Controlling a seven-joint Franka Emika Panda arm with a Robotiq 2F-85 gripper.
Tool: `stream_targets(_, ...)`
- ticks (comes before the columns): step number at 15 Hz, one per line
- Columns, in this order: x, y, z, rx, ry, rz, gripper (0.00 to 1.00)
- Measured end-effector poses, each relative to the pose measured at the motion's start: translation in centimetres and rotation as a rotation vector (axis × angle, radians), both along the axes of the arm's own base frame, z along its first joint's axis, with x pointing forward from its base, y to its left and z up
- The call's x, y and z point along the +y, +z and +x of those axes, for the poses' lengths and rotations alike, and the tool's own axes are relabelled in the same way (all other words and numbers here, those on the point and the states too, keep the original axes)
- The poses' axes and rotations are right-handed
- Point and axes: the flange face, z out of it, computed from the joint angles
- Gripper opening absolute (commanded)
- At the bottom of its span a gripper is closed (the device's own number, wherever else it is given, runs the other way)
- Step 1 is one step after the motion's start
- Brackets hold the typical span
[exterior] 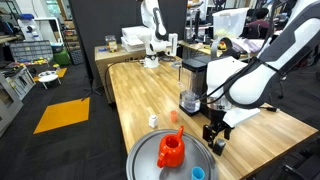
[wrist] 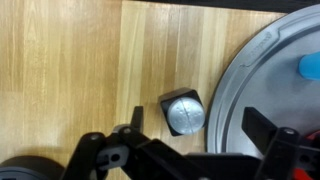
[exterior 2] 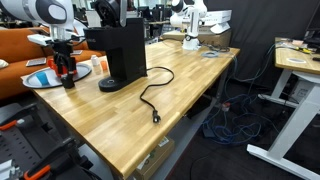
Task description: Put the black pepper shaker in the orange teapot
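Note:
The black pepper shaker (wrist: 183, 112) stands on the wooden table just outside the tray's rim; the wrist view shows its dark body and round silvery top from above. My gripper (wrist: 198, 125) is open above it, one finger to its left and the other over the tray, neither touching it. The orange teapot (exterior: 172, 150) sits upright on the round silver tray (exterior: 145, 158). In an exterior view my gripper (exterior: 213, 135) hangs low beside the tray's edge, and it also shows in the other one (exterior 2: 66, 75). The teapot is mostly out of the wrist view.
A black coffee maker (exterior: 192, 85) (exterior 2: 120, 55) stands close behind the gripper, its cable (exterior 2: 150, 98) trailing over the table. A small clear-and-white shaker (exterior: 153, 121) and a tiny orange piece (exterior: 172, 114) are on the wood. A small blue object (exterior: 197, 173) (wrist: 310, 67) lies on the tray (wrist: 232, 95).

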Motion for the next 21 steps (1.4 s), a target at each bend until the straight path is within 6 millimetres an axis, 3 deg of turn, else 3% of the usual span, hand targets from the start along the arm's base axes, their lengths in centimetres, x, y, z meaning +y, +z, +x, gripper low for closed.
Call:
stream_targets(5,-0.61,-0.44,0.18,0.007,-0.010,-0.008,1.00)
stream_targets(7,-0.65,-0.76,0.06,0.013,-0.009,-0.009,0.73)
stream_targets(15,-0.87,-0.97,0.10,0.022,-0.006,0.001,0.16)
stream_targets(21,-0.87,-0.97,0.08,0.023,-0.003,0.001,0.14)
